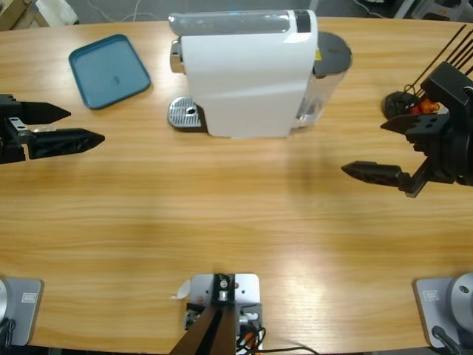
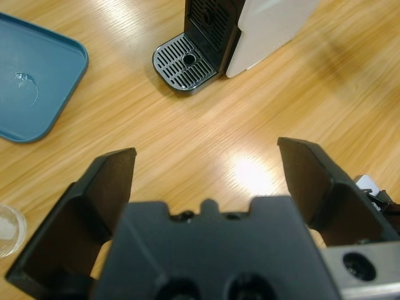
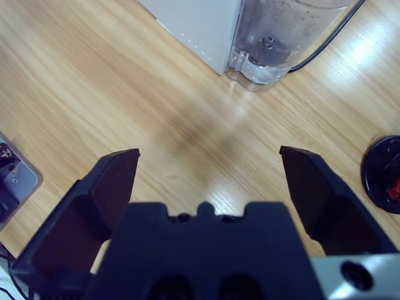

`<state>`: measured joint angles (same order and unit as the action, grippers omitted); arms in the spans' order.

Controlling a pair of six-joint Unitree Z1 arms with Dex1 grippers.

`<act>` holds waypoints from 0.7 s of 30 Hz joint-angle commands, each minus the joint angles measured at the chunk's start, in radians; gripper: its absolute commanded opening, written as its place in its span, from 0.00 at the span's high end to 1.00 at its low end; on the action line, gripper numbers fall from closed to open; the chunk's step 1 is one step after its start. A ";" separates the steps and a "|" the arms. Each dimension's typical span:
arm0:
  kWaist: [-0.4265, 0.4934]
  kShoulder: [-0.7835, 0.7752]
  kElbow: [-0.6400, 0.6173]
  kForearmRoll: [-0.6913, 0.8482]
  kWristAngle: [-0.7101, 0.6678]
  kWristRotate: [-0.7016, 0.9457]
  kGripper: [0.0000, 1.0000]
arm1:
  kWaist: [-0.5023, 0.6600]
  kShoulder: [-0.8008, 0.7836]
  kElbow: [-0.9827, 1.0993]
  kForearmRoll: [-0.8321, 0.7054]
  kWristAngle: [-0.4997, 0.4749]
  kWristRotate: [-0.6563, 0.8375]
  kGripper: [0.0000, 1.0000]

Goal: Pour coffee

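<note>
My left tool [image 2: 206, 165] and right tool [image 3: 209, 169] both hang released over the tabletop [image 1: 222, 214], grasping nothing. Glass [image 2: 9, 228] barely shows beside my left jaw; coffee unseen. Likely light, slick, fragile: I'd grip mid-wall, gently, upright.

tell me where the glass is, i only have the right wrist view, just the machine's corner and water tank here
Observer: The left wrist view catches it: a clear glass at the picture's edge, beside the left gripper.
Operator: is the left gripper holding it
Observer: No, its jaws are wide open and hold nothing.
Operator: drip tray free
Observer: Yes, nothing stands on the drip tray at the front of the coffee machine.
</note>
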<state>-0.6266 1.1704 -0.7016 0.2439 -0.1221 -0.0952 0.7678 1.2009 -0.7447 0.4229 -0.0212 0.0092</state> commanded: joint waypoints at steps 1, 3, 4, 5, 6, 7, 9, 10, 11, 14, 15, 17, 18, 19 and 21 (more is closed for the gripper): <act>0.035 0.013 -0.044 0.070 -0.180 -0.046 0.02 | -0.011 0.028 -0.001 -0.007 0.010 -0.014 0.00; 0.092 0.011 -0.101 0.086 -0.317 -0.073 0.02 | -0.011 0.029 -0.001 -0.009 0.012 -0.015 0.00; 0.131 0.013 -0.133 0.085 -0.372 -0.096 0.02 | -0.011 0.029 -0.001 -0.009 0.012 -0.017 0.00; 0.171 0.018 -0.154 0.075 -0.412 -0.127 0.02 | -0.011 0.029 -0.001 -0.009 0.014 -0.017 0.00; 0.226 0.038 -0.177 0.054 -0.466 -0.169 0.02 | -0.011 0.028 -0.001 -0.009 0.019 -0.018 0.00; 0.271 0.064 -0.199 0.038 -0.519 -0.194 0.02 | -0.011 0.026 -0.001 -0.009 0.023 -0.020 0.00; 0.358 0.149 -0.240 -0.012 -0.653 -0.246 0.03 | -0.011 0.021 0.000 -0.009 0.028 -0.021 0.00; 0.391 0.200 -0.245 -0.060 -0.709 -0.281 0.03 | -0.011 0.016 0.001 -0.009 0.029 -0.023 0.00; 0.401 0.237 -0.243 -0.098 -0.733 -0.301 0.04 | -0.011 0.009 0.003 -0.012 0.030 -0.027 0.00; 0.401 0.357 -0.242 -0.201 -0.788 -0.369 0.10 | -0.011 0.002 0.005 -0.017 0.028 -0.028 0.00; 0.401 0.388 -0.243 -0.239 -0.819 -0.399 0.11 | -0.011 -0.002 0.006 -0.018 0.027 -0.028 0.00; 0.391 0.457 -0.250 -0.337 -0.893 -0.469 0.11 | -0.011 -0.022 0.012 -0.025 0.026 -0.028 0.00; 0.383 0.483 -0.256 -0.376 -0.912 -0.506 0.11 | -0.011 -0.033 0.017 -0.030 0.026 -0.028 0.00; 0.372 0.507 -0.257 -0.421 -0.914 -0.552 0.11 | -0.011 -0.038 0.020 -0.032 0.026 -0.028 0.00; 0.360 0.530 -0.257 -0.485 -0.913 -0.614 0.11 | -0.011 -0.040 0.021 -0.034 0.023 -0.028 0.00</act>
<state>-0.2373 1.5440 -0.9551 -0.0516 -0.9761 -0.5400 0.7676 1.1939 -0.7447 0.4059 -0.0029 -0.0054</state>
